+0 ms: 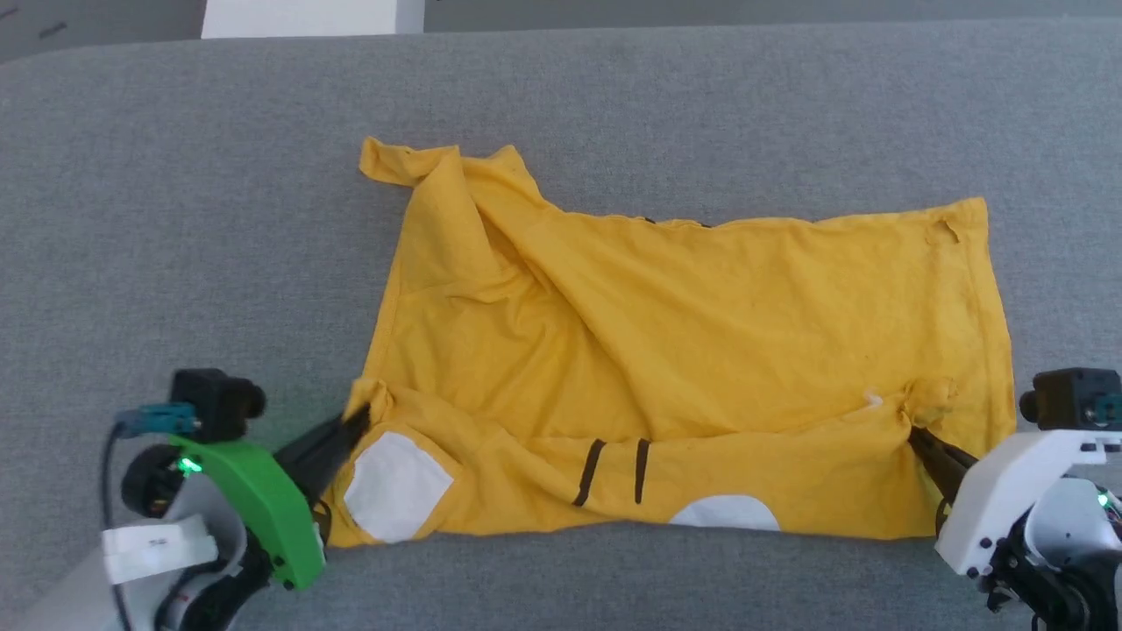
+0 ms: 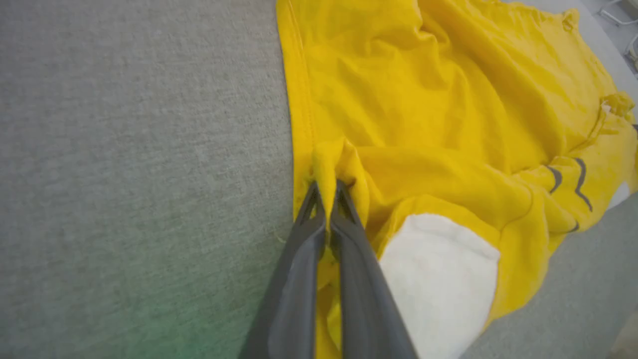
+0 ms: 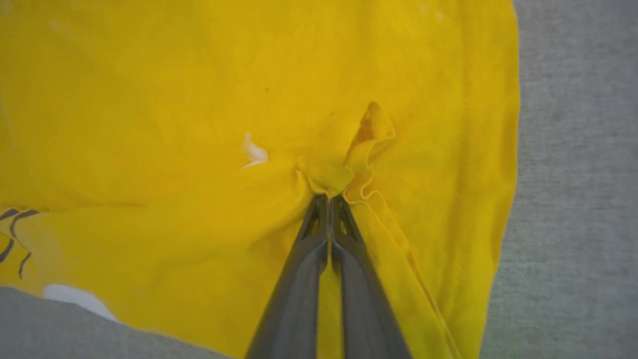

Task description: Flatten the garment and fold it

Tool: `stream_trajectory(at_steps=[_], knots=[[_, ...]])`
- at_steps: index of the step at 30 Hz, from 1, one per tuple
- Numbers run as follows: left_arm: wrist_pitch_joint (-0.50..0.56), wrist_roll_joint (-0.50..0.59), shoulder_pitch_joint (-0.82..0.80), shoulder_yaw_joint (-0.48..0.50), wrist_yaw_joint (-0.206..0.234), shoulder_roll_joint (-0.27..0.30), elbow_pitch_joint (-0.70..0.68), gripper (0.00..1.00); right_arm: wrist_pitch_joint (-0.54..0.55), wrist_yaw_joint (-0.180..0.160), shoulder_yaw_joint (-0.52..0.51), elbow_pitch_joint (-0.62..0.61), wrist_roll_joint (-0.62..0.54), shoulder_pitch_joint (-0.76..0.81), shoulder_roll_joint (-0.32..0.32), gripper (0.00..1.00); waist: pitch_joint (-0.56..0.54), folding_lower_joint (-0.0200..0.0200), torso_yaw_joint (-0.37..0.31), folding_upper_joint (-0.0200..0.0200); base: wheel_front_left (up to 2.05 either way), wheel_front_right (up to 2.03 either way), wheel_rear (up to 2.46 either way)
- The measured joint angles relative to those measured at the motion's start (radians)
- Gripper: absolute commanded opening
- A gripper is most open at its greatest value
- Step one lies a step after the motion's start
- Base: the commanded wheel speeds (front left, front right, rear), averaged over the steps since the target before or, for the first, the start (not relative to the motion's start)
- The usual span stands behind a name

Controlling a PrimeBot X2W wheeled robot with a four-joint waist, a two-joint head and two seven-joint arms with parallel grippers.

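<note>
two grippers pinch the mustard-yellow t-shirt (image 1: 684, 333), one at each end of its near side. the shirt lies spread but rumpled on a grey felt-like surface (image 1: 175, 219), its long side running left to right. the left gripper (image 1: 358, 419) is clenched on a small fold of yellow cloth at the shirt's left edge, just above a white patch (image 1: 394, 486); in the left wrist view its two dark fingers (image 2: 304, 259) squeeze that fold between their tips. the right gripper (image 1: 916, 434) is likewise clamped on a bunched tuck of cloth near the right hem, and the right wrist view shows the fabric puckered at the fingertips (image 3: 346, 234). between the two grips a loose flap runs along the near edge, carrying two short dark stripes (image 1: 614, 471) and a second, half-round white patch (image 1: 723, 513). the far left corner is folded over into a raised ridge.
</note>
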Motion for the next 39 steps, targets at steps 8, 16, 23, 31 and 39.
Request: stream_trajectory(at_steps=[8, 16, 23, 31, 39], knots=[[0.062, -0.026, -0.075, -0.074, -0.008, -0.029, 0.086, 0.00, 0.043, 0.000, 0.011, 0.065, -0.032, -0.055, 0.000, 0.00, -0.002, 0.0000, -0.005, 0.0000, 0.00, 0.00, 0.00], [0.021, -0.072, -0.091, -0.097, -0.011, -0.050, 0.125, 0.33, 0.041, 0.001, 0.003, 0.109, -0.035, -0.074, 0.007, 0.28, -0.012, 0.0000, 0.005, 0.0000, 0.00, 0.00, 0.00], [-0.109, -0.120, -0.060, -0.060, -0.011, -0.035, 0.074, 1.00, 0.010, 0.001, -0.028, 0.008, -0.015, -0.044, 0.037, 1.00, -0.043, 0.0000, 0.016, 0.0000, 0.00, 0.00, 0.00], [-0.294, -0.116, 0.104, 0.135, 0.116, 0.020, -0.102, 1.00, -0.131, 0.000, -0.111, -0.278, -0.028, 0.105, 0.050, 1.00, -0.060, 0.0000, 0.029, 0.0000, 0.00, 0.00, 0.00], [-0.301, 0.280, 0.316, 0.631, 0.207, -0.290, -0.337, 1.00, -0.584, 0.000, -0.115, -0.332, -0.209, 0.170, 0.053, 1.00, -0.056, 0.0000, 0.037, 0.0000, 0.00, 0.00, 0.00]])
